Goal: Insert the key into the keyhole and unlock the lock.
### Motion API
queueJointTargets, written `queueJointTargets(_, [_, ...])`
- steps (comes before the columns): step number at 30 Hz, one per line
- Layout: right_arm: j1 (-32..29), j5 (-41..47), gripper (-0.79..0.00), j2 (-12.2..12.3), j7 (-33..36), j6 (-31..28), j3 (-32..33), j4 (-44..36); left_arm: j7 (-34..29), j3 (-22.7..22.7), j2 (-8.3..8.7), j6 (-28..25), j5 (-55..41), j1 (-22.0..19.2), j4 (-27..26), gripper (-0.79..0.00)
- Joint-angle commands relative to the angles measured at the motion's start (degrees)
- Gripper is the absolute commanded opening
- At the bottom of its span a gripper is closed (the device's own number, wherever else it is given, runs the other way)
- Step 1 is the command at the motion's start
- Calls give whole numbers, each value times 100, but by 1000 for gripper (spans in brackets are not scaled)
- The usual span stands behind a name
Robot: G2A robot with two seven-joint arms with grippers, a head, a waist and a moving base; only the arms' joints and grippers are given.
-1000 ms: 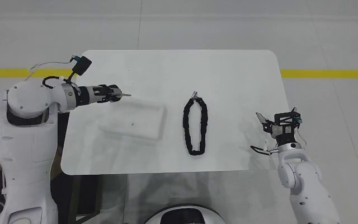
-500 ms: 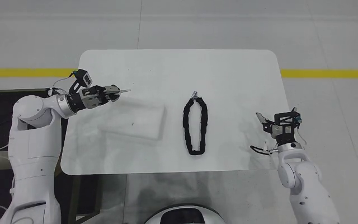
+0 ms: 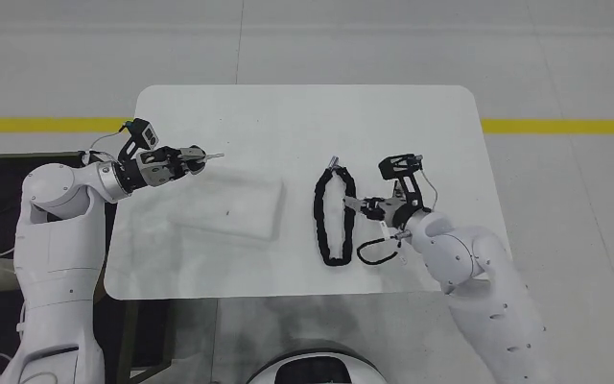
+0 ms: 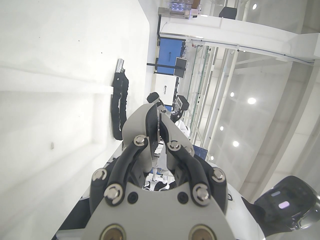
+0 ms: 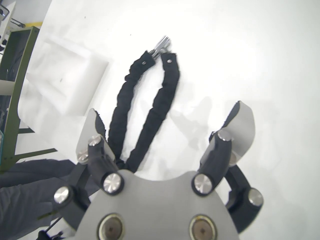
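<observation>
The key (image 3: 215, 156), pinched in the left hand (image 3: 197, 158) near the foam pad (image 3: 230, 206), points toward the chain lock (image 3: 334, 216) looped mid-way across the surface (image 3: 413, 125), well apart from it, while the right hand (image 5: 167, 109) gapes wide just beside the chain, seemingly placed to steady it for insertion

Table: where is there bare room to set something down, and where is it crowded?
Bare: the table beyond the foam pad and chain lock, and at its right end. Crowded: the middle, with the open right gripper at the chain lock.
</observation>
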Motion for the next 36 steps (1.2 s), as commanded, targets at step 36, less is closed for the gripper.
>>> queueJointTargets(36, [3448,1829,-49,-1110,1963,1852,-1671,3661,0,0,0,0,0,0,0,-785])
